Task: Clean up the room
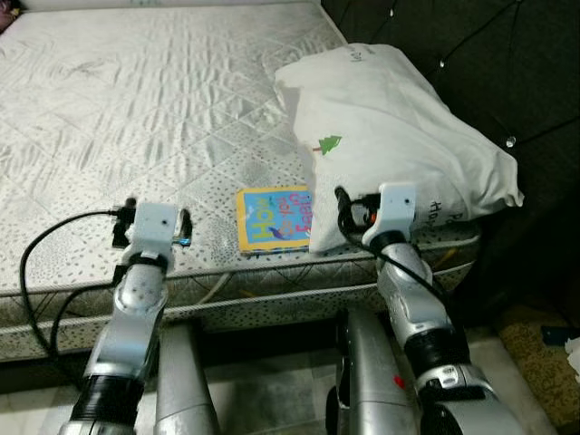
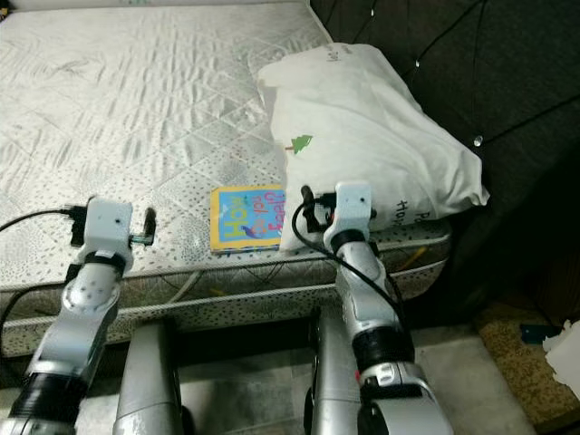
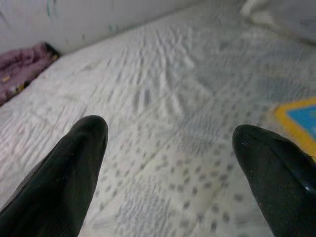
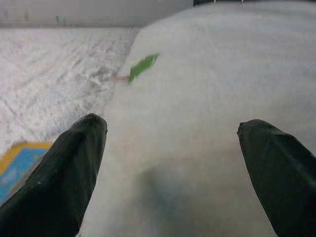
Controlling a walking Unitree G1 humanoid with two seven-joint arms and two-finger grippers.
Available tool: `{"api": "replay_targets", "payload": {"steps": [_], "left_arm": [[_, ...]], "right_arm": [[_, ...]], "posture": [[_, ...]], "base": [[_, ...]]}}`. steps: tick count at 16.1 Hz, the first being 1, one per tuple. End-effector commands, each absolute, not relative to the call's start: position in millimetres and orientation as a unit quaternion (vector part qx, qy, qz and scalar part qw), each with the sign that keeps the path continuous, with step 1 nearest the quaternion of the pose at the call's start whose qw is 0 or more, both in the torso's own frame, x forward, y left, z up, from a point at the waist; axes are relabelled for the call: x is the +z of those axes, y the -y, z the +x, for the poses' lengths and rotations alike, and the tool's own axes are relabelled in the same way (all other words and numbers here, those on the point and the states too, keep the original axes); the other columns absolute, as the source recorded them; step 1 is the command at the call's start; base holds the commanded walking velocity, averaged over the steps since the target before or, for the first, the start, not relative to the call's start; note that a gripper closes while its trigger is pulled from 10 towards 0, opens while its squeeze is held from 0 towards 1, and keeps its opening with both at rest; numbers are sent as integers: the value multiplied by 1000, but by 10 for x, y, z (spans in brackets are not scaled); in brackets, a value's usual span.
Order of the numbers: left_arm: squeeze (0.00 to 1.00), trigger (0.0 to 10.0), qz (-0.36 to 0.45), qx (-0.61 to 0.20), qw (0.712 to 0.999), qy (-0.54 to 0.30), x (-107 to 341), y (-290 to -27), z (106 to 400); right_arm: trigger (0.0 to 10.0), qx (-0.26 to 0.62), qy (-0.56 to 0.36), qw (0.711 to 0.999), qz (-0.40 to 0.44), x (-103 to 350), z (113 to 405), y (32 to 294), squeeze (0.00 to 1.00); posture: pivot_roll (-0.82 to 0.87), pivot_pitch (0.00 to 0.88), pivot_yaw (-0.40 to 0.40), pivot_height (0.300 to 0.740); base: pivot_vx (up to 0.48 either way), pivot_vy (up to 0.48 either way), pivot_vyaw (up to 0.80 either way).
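While the pillow (image 1: 390, 127) lies dead ahead of the right hand (image 4: 170, 163), fingers spread and empty, the left hand (image 3: 170, 163) is held released beside the book (image 1: 275, 218).

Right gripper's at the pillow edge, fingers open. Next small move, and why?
Probably ease the right gripper forward and close on the white pillow with the green tree print: its fingers are spread, the pillow's near edge lies between them, and nothing is held.

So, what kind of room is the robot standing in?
Most likely a bedroom: a bare quilted mattress, a white pillow against a dark tufted headboard, and a children's book beside the pillow.
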State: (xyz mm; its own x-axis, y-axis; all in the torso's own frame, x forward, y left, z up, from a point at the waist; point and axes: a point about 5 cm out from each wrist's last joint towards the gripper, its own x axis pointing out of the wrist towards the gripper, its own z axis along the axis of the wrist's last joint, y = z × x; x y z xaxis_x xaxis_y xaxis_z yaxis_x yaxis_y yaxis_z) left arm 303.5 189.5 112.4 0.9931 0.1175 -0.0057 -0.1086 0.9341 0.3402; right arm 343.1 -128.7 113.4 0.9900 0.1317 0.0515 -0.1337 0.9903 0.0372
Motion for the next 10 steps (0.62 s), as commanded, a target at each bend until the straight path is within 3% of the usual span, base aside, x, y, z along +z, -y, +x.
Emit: {"api": "replay_targets", "payload": {"steps": [1, 7, 10], "left_arm": [[0, 10000, 163, 64, 985, -5, 1135, -1900, 3073], [0, 10000, 161, 100, 981, 31, 1176, -1956, 3139], [0, 10000, 148, 76, 985, 36, 1154, -1886, 3127]], "right_arm": [[10000, 73, 37, 996, 31, 1186, 3464, 1260, 0], [10000, 81, 43, 995, 34, 1181, 3448, 1227, 0], [10000, 80, 44, 995, 37, 1158, 3415, 1227, 0]], "posture": [[57, 0, 4, 490], [48, 0, 4, 558], [50, 0, 22, 591]], "base": [[0, 0, 0], [0, 0, 0], [0, 0, 0]]}}
